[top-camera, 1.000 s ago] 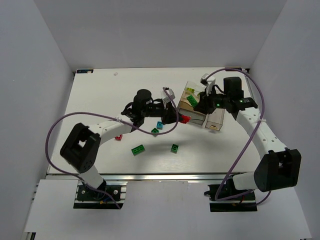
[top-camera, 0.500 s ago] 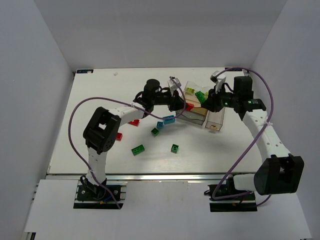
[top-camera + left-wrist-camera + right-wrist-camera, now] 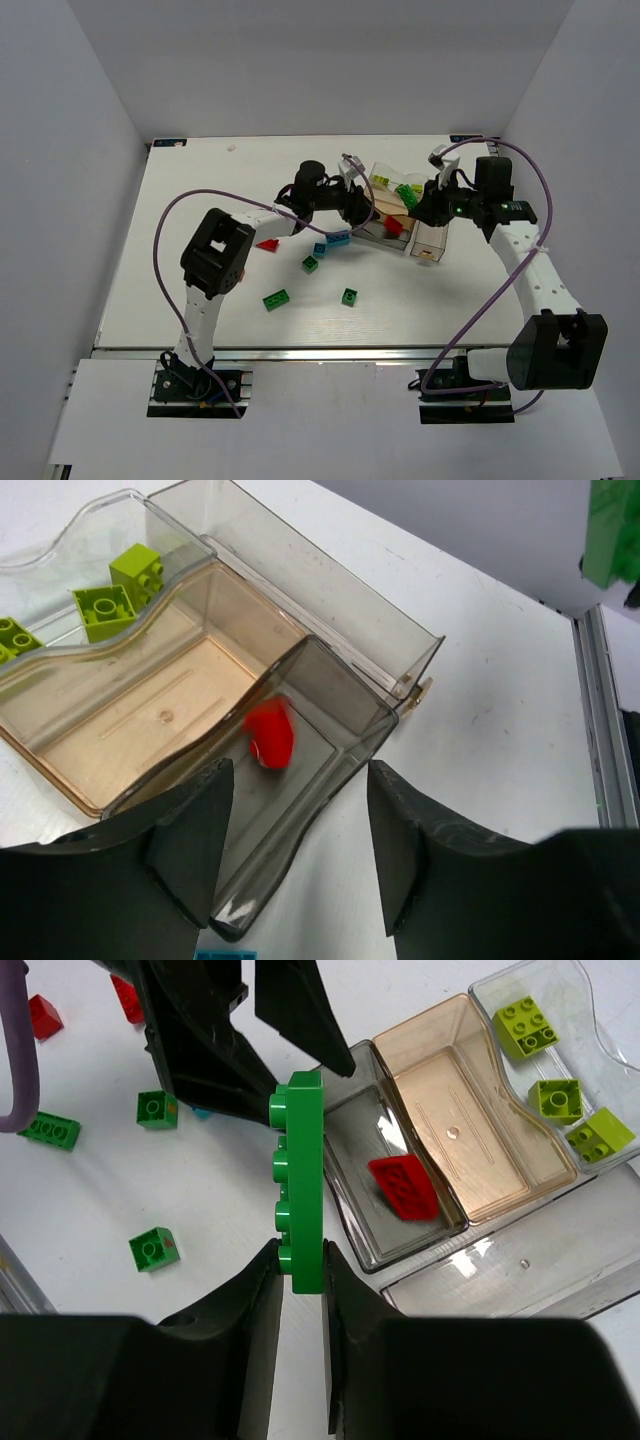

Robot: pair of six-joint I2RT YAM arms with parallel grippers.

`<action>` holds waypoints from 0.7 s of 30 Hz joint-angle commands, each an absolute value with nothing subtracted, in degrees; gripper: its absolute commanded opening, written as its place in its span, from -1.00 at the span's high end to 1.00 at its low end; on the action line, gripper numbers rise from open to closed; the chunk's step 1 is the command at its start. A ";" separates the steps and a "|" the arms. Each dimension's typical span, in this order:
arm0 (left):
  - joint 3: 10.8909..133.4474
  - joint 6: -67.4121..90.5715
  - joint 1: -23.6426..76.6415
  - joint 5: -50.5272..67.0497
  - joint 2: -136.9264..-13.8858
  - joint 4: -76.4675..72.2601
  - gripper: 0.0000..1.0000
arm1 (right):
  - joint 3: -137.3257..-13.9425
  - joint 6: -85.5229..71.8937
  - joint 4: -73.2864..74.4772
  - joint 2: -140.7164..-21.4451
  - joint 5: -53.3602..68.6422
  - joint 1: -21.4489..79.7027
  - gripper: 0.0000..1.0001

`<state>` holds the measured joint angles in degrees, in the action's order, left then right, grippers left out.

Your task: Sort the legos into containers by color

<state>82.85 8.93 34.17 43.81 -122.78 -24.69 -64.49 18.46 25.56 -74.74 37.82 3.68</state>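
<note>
top view: the left jaws are placed over the containers (image 3: 380, 172) just right of the middle of the tabletop (image 3: 200, 180), spread apart with nothing held. a red lego (image 3: 393, 226) is seen inside one container. a dark green lego (image 3: 404, 191) is held by the right jaws just above the cluster. loose green legos (image 3: 277, 298), a cyan lego (image 3: 337, 238) and a second red lego (image 3: 267, 243) are left to sort.

left wrist view: the jaws are seen wide. the red lego, blurred, is below them in the grey container (image 3: 340, 695). lime legos (image 3: 105, 605) are in the clear container (image 3: 60, 540). the amber container (image 3: 150, 730) is bare.

right wrist view: the dark green lego is pinched on edge, upright, in narrow jaws, over the grey container's near rim.

step judged: the green drop. the left jaws should be lifted clear first so the arms are not knocked together. the green lego should be carried over a bare box, likely the amber one, not red or lime. it should be lowered inside the walls before the jaws are opened, so a bounce-out is avoided.
</note>
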 commanded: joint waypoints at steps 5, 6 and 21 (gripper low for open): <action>87.54 12.82 33.75 42.28 -123.14 -28.47 -0.37 | -63.72 21.44 25.93 -74.17 38.67 2.73 1.00; 87.89 14.40 33.23 42.54 -122.79 -29.00 -0.37 | -63.55 22.23 26.28 -74.35 38.32 2.64 1.00; 55.92 28.20 26.46 33.67 -85.10 -18.74 -0.15 | -83.66 39.98 33.48 -97.37 25.06 3.25 1.00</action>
